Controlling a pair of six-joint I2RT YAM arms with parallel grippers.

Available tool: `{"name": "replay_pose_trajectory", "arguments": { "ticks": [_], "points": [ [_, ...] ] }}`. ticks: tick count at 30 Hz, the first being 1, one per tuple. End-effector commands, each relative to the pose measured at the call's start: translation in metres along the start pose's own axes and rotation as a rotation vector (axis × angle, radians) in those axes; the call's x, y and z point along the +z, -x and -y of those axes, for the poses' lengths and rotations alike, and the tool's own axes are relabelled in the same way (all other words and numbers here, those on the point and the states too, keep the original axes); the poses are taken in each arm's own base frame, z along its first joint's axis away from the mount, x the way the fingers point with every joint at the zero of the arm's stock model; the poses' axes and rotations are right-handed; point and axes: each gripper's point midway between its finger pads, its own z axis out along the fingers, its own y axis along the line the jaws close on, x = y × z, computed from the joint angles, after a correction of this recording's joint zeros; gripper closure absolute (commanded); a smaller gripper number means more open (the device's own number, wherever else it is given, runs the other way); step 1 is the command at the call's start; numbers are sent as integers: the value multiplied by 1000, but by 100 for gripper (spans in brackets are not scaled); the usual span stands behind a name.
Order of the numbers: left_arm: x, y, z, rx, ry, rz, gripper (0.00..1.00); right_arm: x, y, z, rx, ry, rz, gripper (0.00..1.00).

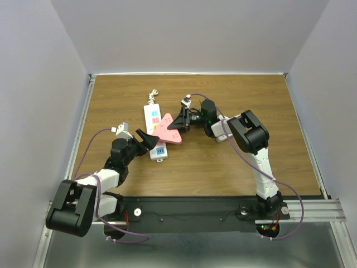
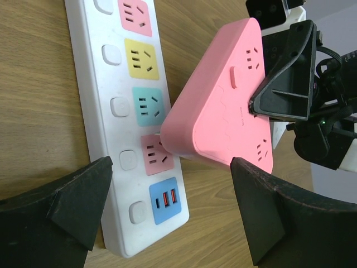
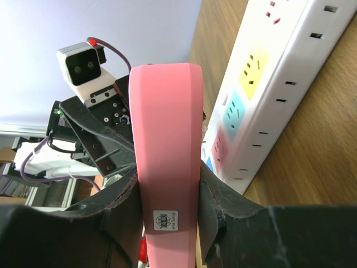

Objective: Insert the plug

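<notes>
From the overhead camera I see the white power strip (image 1: 153, 125) lying on the wooden table (image 1: 251, 167), running away from the arms, with its cable (image 1: 153, 95) curled at the far end. The pink plug (image 1: 167, 132), a flat triangular block, sits against the strip's right side over its near half. That view gives the layout but hides the grip. The right wrist camera settles it: the right gripper (image 3: 167, 190) is clamped on the plug's two broad faces, and I look straight along the plug's narrow edge, which carries a small label (image 3: 165, 220). From there the strip shows only as a slanted white bar on the right, with its yellow, teal and pink sockets visible. The left wrist camera shows what neither of the others does. The plug is tilted, and its lowest corner comes down at the pink socket next to the blue USB panel, near that end of the strip. I cannot tell whether any pins have entered, because the plug's body covers the contact. The same view shows the plug's top face with its own sockets and one black finger of the right gripper pressed against it. The left gripper (image 2: 167, 212) stands spread wide with nothing in it. One of its fingers (image 2: 72, 195) hangs over the strip's outer edge and the other is just beside the plug's near corner.
</notes>
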Motion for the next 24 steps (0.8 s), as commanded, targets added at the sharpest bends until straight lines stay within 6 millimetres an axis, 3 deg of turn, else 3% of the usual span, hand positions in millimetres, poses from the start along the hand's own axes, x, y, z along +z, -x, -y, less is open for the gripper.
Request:
{"name": "replay_pose_trajectory", "arguments": {
  "ticks": [1, 9, 24],
  "points": [
    [0, 8, 8, 28, -30, 15, 1, 0, 0, -18, -68, 54, -2, 100],
    [0, 8, 6, 28, -26, 15, 1, -7, -16, -11, -44, 35, -17, 100],
    [5, 3, -4, 20, 9, -2, 1, -6, -19, 4, -25, 13, -2, 100]
  ]
}}
